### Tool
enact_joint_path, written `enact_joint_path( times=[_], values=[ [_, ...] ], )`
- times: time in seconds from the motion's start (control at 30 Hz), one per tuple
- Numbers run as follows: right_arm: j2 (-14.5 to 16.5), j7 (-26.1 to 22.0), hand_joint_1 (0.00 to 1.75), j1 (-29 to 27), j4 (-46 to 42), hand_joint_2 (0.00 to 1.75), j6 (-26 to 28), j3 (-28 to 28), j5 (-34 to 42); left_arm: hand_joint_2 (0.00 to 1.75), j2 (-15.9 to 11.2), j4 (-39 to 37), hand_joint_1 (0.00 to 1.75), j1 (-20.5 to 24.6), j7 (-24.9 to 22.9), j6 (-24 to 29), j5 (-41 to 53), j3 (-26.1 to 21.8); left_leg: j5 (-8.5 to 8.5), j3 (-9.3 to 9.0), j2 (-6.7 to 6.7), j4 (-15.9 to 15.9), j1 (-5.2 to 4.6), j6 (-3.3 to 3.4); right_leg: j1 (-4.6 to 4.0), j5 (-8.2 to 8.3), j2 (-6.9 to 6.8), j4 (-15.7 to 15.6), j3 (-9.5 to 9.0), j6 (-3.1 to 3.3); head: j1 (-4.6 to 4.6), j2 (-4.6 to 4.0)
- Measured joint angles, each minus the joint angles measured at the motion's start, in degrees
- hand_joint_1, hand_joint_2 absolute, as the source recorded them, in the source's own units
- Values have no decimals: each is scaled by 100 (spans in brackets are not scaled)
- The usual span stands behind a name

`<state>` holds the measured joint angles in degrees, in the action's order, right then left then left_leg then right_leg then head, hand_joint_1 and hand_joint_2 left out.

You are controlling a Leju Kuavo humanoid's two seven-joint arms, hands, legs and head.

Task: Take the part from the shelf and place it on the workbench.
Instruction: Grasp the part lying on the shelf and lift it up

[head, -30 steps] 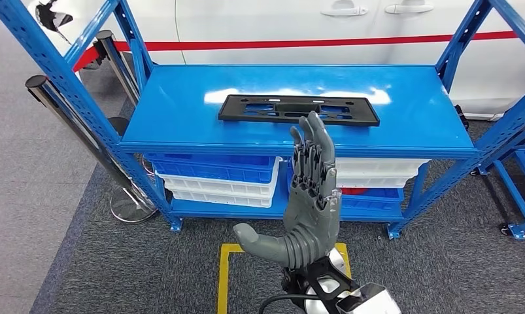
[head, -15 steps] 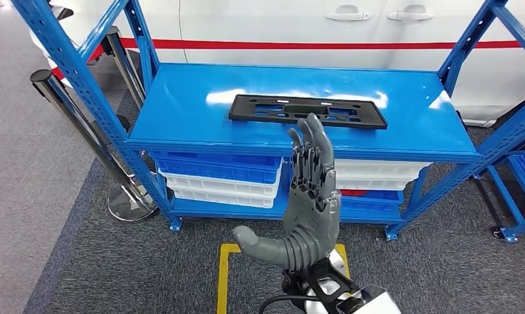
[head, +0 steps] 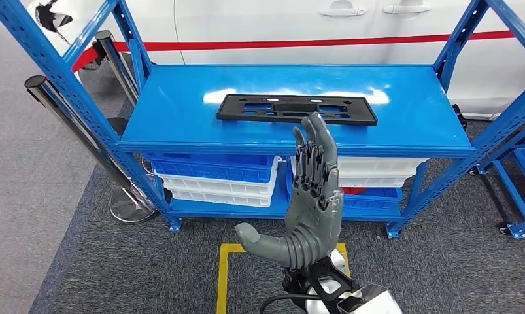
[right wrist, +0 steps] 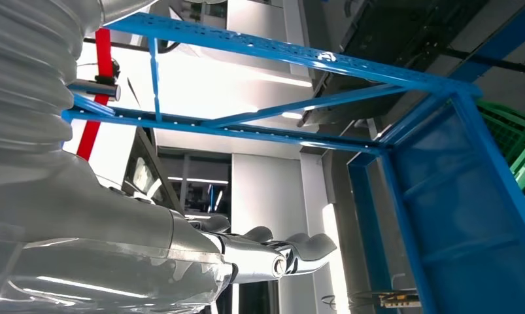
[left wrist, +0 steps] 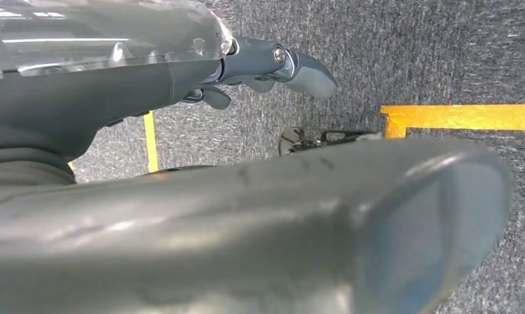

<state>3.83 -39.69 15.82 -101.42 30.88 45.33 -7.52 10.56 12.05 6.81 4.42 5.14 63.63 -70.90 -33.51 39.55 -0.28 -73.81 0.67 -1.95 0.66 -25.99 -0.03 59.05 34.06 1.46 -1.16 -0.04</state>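
Reach step: right robot hand (head: 314, 196) raised flat, fingers close together, holding nothing, short of the shelf (head: 181, 124). Black slotted part (head: 297, 108) lying flat mid-shelf. Best to approach low over the near edge, then grip a long side. Left robot hand (left wrist: 272, 62): low over the floor, empty.

You see one black part (head: 297, 108) on one blue shelf (head: 181, 118), two stacks of blue and white bins beneath it, two metal posts (head: 60, 108) on the shelf's left, and one raised right hand (head: 312, 196).
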Motion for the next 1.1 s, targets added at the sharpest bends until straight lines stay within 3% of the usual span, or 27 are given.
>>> enact_joint_path(
  times=[0.03, 0.1, 0.17, 0.27, 0.33, 0.4, 0.47, 0.5, 0.53, 0.57, 0.63, 0.7, 0.8, 0.83, 0.9, 0.97, 1.0, 1.03, 1.07, 1.1],
  values=[
    [0, 0, 0, -1, 0, 175, 0, 0, 0, 0, 0, -1, 0, -3, 0, 0, 0, 0, 101, -34, 0, 66, 5, -4, 1, -1, 2, 2, -3, -1, 0, 0],
    [0, 0, 0, -2, 0, 87, -1, 0, 1, 0, 0, 0, 0, -2, 0, 3, 0, 0, 482, -350, 1, 729, 11, 16, 4, -5, 8, 3, -17, -12, 1, 0],
    [1, 0, 0, 0, 0, 0, -8, 0, 14, 0, 0, 1, 0, 11, -2, 12, 0, 0, 690, -647, -1, 1365, -12, 69, -11, -7, 9, 9, -12, -56, 3, 0],
    [2, 0, 0, 0, -1, 0, -30, 0, 74, 0, 0, -1, 0, 7, -60, 43, -4, 0, 705, -713, -10, 1549, -39, 175, -15, 14, 5, -2, 8, -156, 9, 0],
    [2, 0, 0, -2, -2, 0, -55, 0, 120, 0, 1, -1, 0, -5, -138, 48, -31, -2, 752, -727, -1, 1596, -23, 256, -2, -76, 6, 109, 45, -215, 11, 0],
    [0, 0, 0, -13, -1, 0, -87, -1, 155, 0, 2, -1, 0, 4, -208, 28, -83, -14, 794, -731, 14, 1623, -15, 316, 7, -399, 7, 596, 249, -251, 14, 0],
    [-2, 0, 0, -43, 0, 0, -108, -3, 191, 0, 2, -1, 0, 10, -267, 1, -118, -37, 810, -705, 21, 1612, -24, 337, 8, -757, 6, 1303, 560, -264, 14, 0],
    [-4, 0, 0, -63, 0, 0, -114, -8, 210, 0, 2, -1, 0, 7, -285, -15, -128, -48, 813, -688, 22, 1601, -28, 341, 9, -809, 6, 1508, 644, -264, 14, 0],
    [-6, 0, 0, -78, -1, 0, -117, -14, 224, 0, 2, -1, 0, 3, -294, -31, -140, -57, 814, -671, 22, 1584, -30, 342, 8, -752, 6, 1517, 630, -260, 14, 0],
    [-8, 0, 0, -88, -2, 0, -120, -22, 235, 0, 2, -1, 0, 2, -295, -42, -154, -67, 814, -656, 20, 1566, -31, 341, 8, -600, 5, 1309, 509, -248, 14, 0],
    [-8, 0, 0, -91, -15, 0, -124, -34, 247, 0, 7, -1, 0, 7, -289, -52, -169, -83, 811, -631, 13, 1523, -44, 323, 1, -268, 6, 568, 108, -209, 14, 0],
    [-4, 0, 0, -95, -28, 0, -126, -51, 261, 0, 11, -1, 0, 13, -289, -52, -161, -87, 819, -596, 8, 1490, -63, 271, -17, -127, 12, 115, -100, -164, 11, 0],
    [0, 0, 0, -135, -28, 0, -147, -109, 336, 0, 10, -1, 0, 13, -303, -50, -146, -88, 842, -551, 8, 1471, -55, 169, -29, -56, 17, 48, -63, -81, 9, 0],
    [0, 0, 0, -148, -24, 0, -156, -128, 379, 0, 9, -1, 0, 13, -308, -46, -150, -89, 767, -518, 9, 1414, -50, 137, -21, -17, 9, 31, -39, -44, 7, 0],
    [0, 0, 0, -176, -11, 0, -205, -169, 452, 0, 7, -1, 0, 12, -318, -37, -162, -90, 383, -367, 10, 1009, -29, 82, -2, 70, -12, 5, 41, 17, -2, 0],
    [0, 0, 0, -241, 14, 0, -310, -236, 485, 0, 7, -1, 0, 10, -329, -32, -168, -90, -86, -168, 11, 328, -13, 46, -10, 149, -22, 9, 155, 36, -8, 0],
    [1, 0, 0, -288, 31, 0, -369, -285, 494, 0, 7, -1, 0, 10, -331, -26, -168, -90, -213, -135, 11, 88, -9, 37, -14, 193, -26, 12, 219, 32, -7, 0],
    [3, 0, 0, -336, 50, 0, -418, -337, 495, 0, 7, -1, 0, 10, -329, -16, -166, -90, -234, -195, 11, 37, -8, 36, -17, 237, -28, 17, 282, 26, -7, 0],
    [8, 0, 0, -379, 65, 0, -453, -390, 488, 0, 7, -1, 0, 10, -320, 2, -158, -90, -153, -370, 11, 215, -8, 44, -18, 277, -28, 21, 341, 17, -7, 0],
    [17, 0, 0, -415, 75, 0, -477, -443, 476, 0, 7, -1, 0, 12, -307, 27, -145, -90, -11, -648, 11, 589, -9, 62, -18, 317, -25, 24, 390, 3, -7, 0]
  ],
)
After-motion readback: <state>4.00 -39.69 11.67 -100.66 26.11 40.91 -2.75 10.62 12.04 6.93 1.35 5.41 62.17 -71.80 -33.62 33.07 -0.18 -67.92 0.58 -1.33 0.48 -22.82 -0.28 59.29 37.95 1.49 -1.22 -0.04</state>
